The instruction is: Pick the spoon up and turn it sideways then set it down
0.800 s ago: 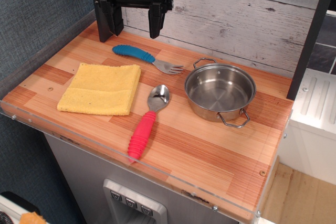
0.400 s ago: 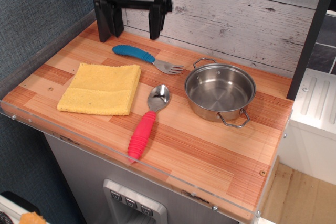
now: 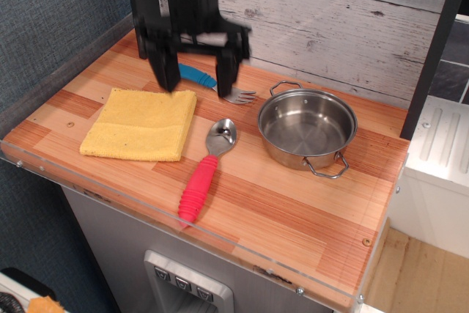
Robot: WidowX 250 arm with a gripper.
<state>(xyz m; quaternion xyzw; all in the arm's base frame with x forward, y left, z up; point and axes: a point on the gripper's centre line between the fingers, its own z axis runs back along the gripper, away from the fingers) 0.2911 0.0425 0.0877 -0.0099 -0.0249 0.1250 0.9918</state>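
The spoon [image 3: 205, 170] lies flat on the wooden counter. Its silver bowl points to the back and its ribbed red-pink handle points to the front edge. My black gripper [image 3: 194, 82] hangs open and empty above the counter, behind the spoon. Its two fingers stand wide apart, over the blue-handled fork [image 3: 220, 87] and the back edge of the yellow cloth [image 3: 141, 123]. The gripper partly hides the fork's handle.
A steel pot [image 3: 307, 129] with two handles stands right of the spoon. The folded yellow cloth lies left of it. A grey plank wall runs along the back. A clear strip lines the counter's front edge [image 3: 183, 225].
My gripper has come forward and down from the back left corner, now over the fork and cloth edge. Its fingers stay open. The spoon has not moved.
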